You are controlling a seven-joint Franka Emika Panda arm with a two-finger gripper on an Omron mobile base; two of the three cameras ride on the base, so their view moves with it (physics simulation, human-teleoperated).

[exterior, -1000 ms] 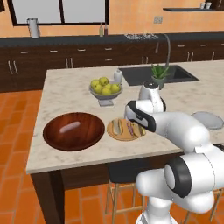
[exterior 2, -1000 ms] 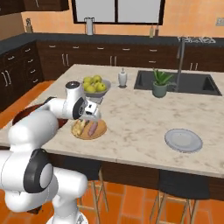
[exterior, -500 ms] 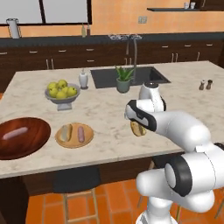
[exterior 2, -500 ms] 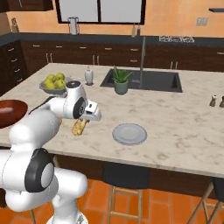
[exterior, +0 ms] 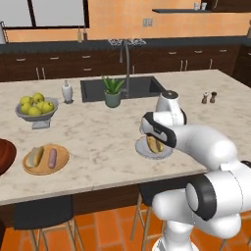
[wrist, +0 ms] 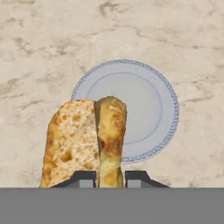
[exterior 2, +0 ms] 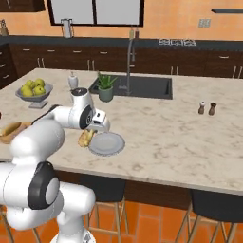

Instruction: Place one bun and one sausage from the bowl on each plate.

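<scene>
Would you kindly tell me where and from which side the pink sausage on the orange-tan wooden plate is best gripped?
Grip the pink sausage across its middle, coming from straight above. It lies flat on the orange-tan wooden plate, close beside a split tan bun, so the fingers should straddle its narrow width without nudging the bun.

This is a home kitchen, rendered rather than filmed. A marble-look island counter fills the middle of the room, with dark stools tucked under its near edge. A black sink with a tall curved faucet is set into the island's far side, beside a small potted plant. Near the island's left edge stands a grey footed bowl of yellow-green fruit, and salt and pepper shakers sit toward its right edge. Dark wood cabinets under a dark worktop line the orange back wall, below a window. The floor is orange tile.
</scene>
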